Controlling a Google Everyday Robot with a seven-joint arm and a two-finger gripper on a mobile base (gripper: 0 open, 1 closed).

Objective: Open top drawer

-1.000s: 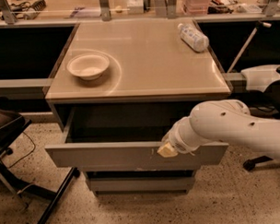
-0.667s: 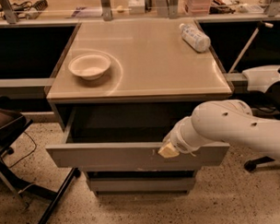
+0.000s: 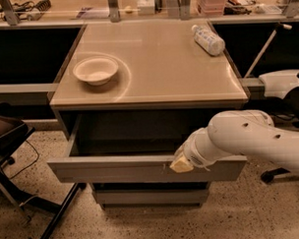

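Observation:
The top drawer [image 3: 117,170] is a wide flat grey front, pulled out from the cabinet so its dark inside shows. One narrower grey drawer front sits below it, pushed in. My gripper [image 3: 181,163] is at the drawer front's upper edge, right of the middle, at the end of the white arm [image 3: 248,137] that comes in from the right. Its pale tip rests against the top edge of the front.
A white bowl [image 3: 95,70] sits on the left of the beige cabinet top [image 3: 153,77]. A plastic bottle [image 3: 208,39] lies at the back right. A dark chair frame [image 3: 12,141] stands at the left, and a chair base [image 3: 277,175] on the floor at right.

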